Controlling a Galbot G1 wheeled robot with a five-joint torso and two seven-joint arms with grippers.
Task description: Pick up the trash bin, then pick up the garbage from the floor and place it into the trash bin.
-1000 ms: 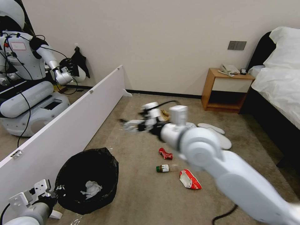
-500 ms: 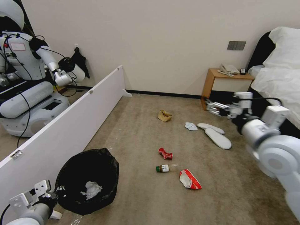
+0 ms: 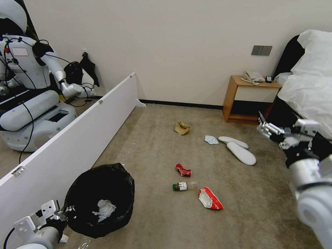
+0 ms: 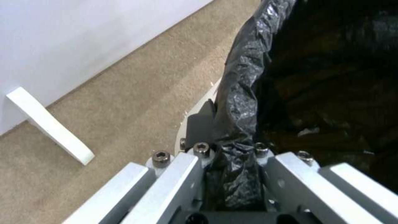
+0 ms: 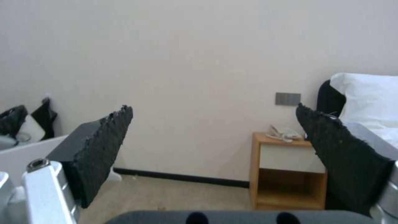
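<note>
The trash bin (image 3: 98, 199), lined with a black bag, sits at the lower left with a white tissue (image 3: 103, 210) inside. My left gripper (image 3: 64, 212) is shut on its bag-covered rim (image 4: 238, 124). The garbage lies on the floor (image 3: 155, 155): a brown paper bag (image 3: 182, 128), a tissue (image 3: 211, 139), two white slippers (image 3: 241, 152), a crushed red can (image 3: 183, 170), a green-capped bottle (image 3: 183, 186) and a red-white packet (image 3: 210, 199). My right gripper (image 3: 268, 129) hangs open in the air at the right near the bed, with nothing between its black pads (image 5: 104, 149).
A long white board (image 3: 76, 138) runs along the left side, with another robot (image 3: 31, 97) behind it. A wooden nightstand (image 3: 249, 100) stands against the far wall, and a bed (image 3: 307, 90) lines the right edge.
My right arm has swung from above the middle of the floor over to the right, and its gripper has risen slightly beside the bed. The bin has shifted slightly in the left gripper.
</note>
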